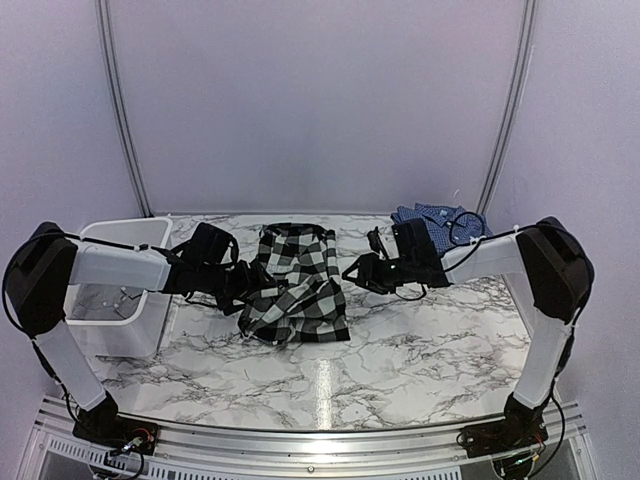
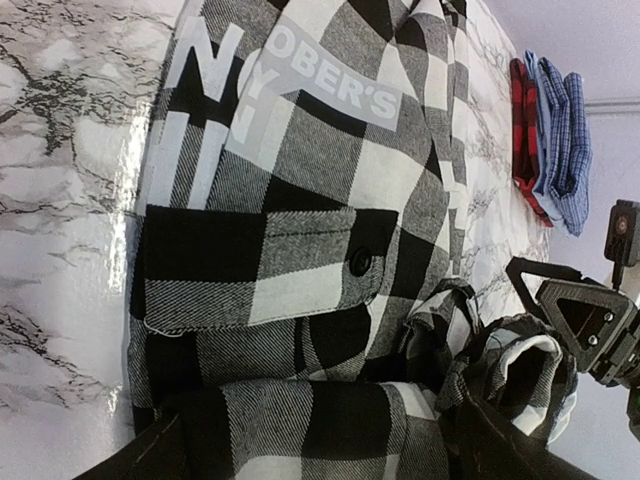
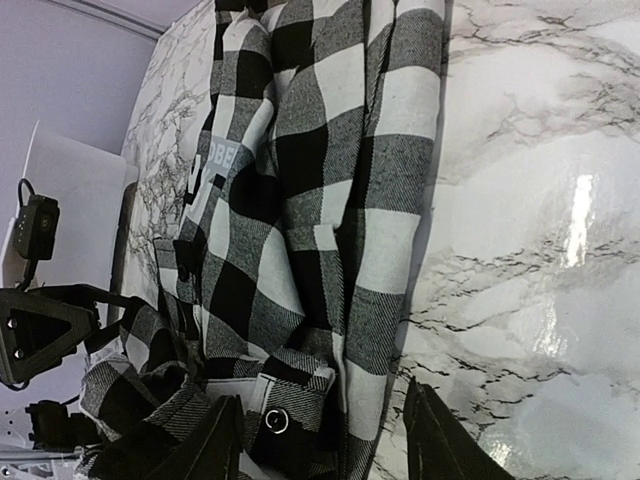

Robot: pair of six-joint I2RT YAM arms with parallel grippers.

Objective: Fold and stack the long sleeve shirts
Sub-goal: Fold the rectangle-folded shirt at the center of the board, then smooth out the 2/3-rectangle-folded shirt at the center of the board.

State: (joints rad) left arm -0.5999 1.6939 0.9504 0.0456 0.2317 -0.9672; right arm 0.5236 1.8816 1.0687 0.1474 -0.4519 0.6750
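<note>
The black-and-white buffalo-check long sleeve shirt [image 1: 295, 285] lies partly folded in the middle of the marble table, white lettering [image 2: 330, 90] facing up. My left gripper [image 1: 240, 287] sits at the shirt's left edge. Its fingers [image 2: 130, 455] are spread wide, so it is open over a roll of check cloth [image 2: 320, 420]. My right gripper [image 1: 356, 272] is at the shirt's right edge, also open. One finger [image 3: 200, 445] rests over the cloth by a cuff snap [image 3: 275, 421], the other over bare marble. The blue fine-checked shirt [image 1: 437, 218] lies folded at the back right.
A white plastic bin [image 1: 120, 290] stands at the left under my left arm. Something red [image 2: 520, 120] lies under the blue shirt [image 2: 562, 140]. Bare marble [image 1: 400, 350] stretches in front of the check shirt.
</note>
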